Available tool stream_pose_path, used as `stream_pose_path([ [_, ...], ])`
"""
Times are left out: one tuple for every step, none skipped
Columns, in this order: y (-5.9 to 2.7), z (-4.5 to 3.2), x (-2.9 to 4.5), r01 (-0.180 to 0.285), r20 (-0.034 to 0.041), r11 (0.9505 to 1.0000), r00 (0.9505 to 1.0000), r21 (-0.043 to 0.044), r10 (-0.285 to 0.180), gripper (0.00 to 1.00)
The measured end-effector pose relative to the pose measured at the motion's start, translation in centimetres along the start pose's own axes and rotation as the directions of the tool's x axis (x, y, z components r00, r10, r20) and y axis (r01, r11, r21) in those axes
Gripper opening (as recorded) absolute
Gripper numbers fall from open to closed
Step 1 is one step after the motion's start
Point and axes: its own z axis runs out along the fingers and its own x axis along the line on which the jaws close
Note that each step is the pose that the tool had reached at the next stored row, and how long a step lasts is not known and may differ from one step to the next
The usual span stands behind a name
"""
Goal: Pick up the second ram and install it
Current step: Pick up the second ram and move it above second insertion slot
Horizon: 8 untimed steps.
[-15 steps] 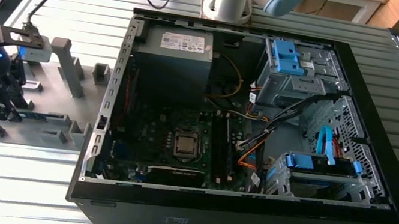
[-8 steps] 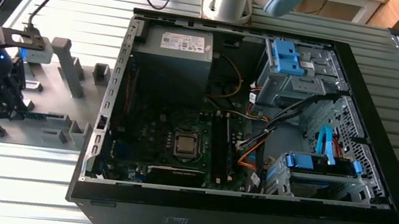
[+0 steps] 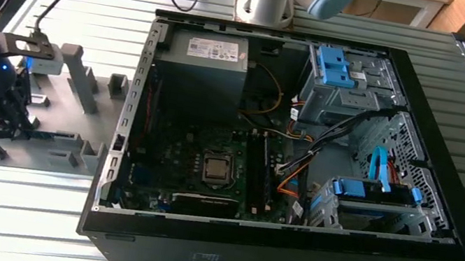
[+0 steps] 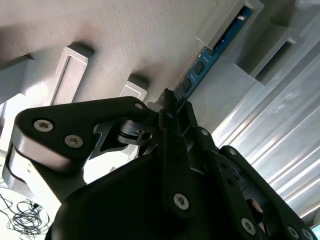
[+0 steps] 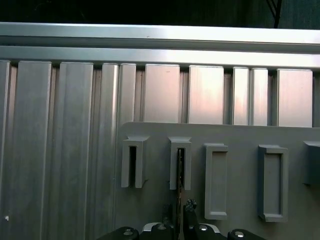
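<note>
Soft, even daylight spreads over the ribbed aluminium worktop [image 3: 9, 221] in the exterior view, laying a pale sheen along its slats, while the inside of the open computer case [image 3: 287, 257] is somewhat dimmer, its parts still plainly visible. In the second wrist view the gripper [image 4: 167, 102] looms as a dark, underlit mass against a bright grey plate [image 4: 125, 40], where the holder blocks [image 4: 70, 65] throw soft shadows and one corner washes out to white. In the first wrist view warm reflections streak the worktop's ribs beside a black band, and the blocks' slots lie in shadow.
</note>
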Motion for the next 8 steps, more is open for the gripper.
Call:
stream_pose_path([
  [-0.02, 0.02, 0.0, 0.0, 0.0, 1.0, 1.0, 0.0, 0.0, 0.23],
  [-0.04, 0.03, 0.0, 0.0, 0.0, 1.0, 1.0, -0.0001, 0.0, 0.23],
  [-0.06, 0.05, 0.01, -0.001, -0.0001, 1.0, 1.0, 0.0, 0.001, 0.23],
  [-0.09, 0.07, 0.0, -0.001, 0.0, 1.0, 1.0, 0.0, 0.001, 0.23],
  [-0.11, 0.09, 0.0, -0.001, 0.0, 1.0, 1.0, 0.0, 0.001, 0.23],
  [-0.13, 0.1, 0.01, -0.001, 0.0, 1.0, 1.0, 0.0, 0.001, 0.23],
  [-0.15, 0.11, 0.01, -0.001, 0.0, 1.0, 1.0, 0.0, 0.001, 0.23],
  [-0.16, 0.12, 0.01, -0.001, -0.0001, 1.0, 1.0, -0.0001, 0.001, 0.23],
])
